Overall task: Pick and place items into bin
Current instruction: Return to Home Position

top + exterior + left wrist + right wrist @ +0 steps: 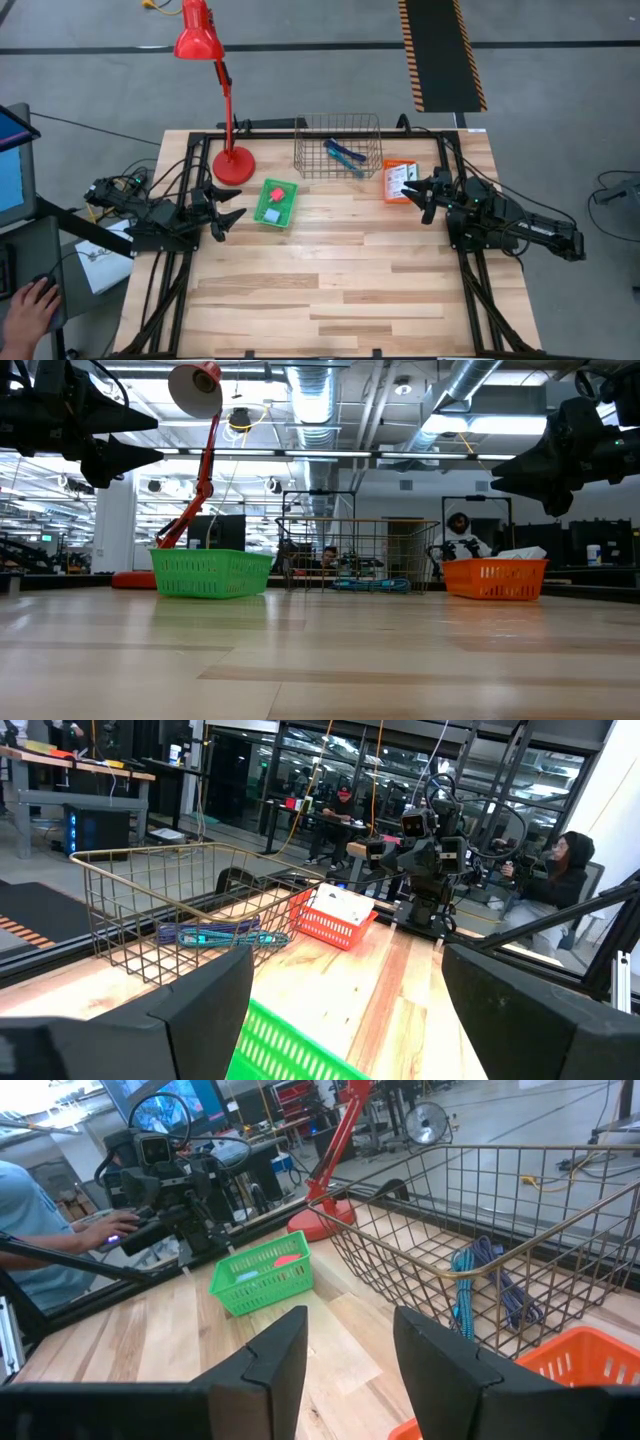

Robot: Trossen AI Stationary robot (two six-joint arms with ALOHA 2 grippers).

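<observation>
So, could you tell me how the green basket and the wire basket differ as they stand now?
The green basket is coloured plastic mesh; the wire basket is a bare, see-through metal grid. The green basket is smaller and lower-walled than the wire basket. The green basket holds a pink-red piece and a light-blue piece; the wire basket holds a teal cable and a dark-blue cable. Both stand upright and open-topped on the table.

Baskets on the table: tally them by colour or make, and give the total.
green basket: 1
wire basket: 1
orange basket: 1
Total: 3
</observation>
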